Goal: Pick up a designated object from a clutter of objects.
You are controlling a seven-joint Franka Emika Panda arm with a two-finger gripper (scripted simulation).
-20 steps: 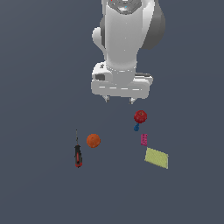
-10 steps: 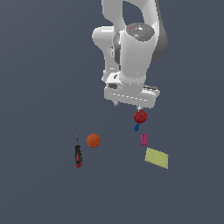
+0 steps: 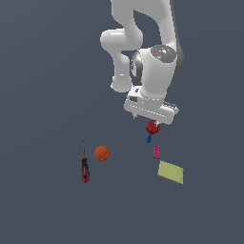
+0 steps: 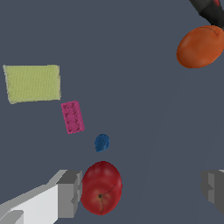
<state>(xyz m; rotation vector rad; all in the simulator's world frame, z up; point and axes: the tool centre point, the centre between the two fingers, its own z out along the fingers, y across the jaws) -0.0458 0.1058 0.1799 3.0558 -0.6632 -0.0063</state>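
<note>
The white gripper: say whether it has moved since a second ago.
Yes. The white gripper has moved toward the exterior view's right and down, and is now just above the glossy red apple, which has stayed beside the tiny blue piece.

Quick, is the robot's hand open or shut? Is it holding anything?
Hand: open, holding nothing; the red apple sits between its fingers, nearer one.

Light: even, soft, dim grey-blue ground.
Shadows: none cast.
Glare: faint sheen on red apple [image 4: 101, 187].
Focus: sharp throughout.
</note>
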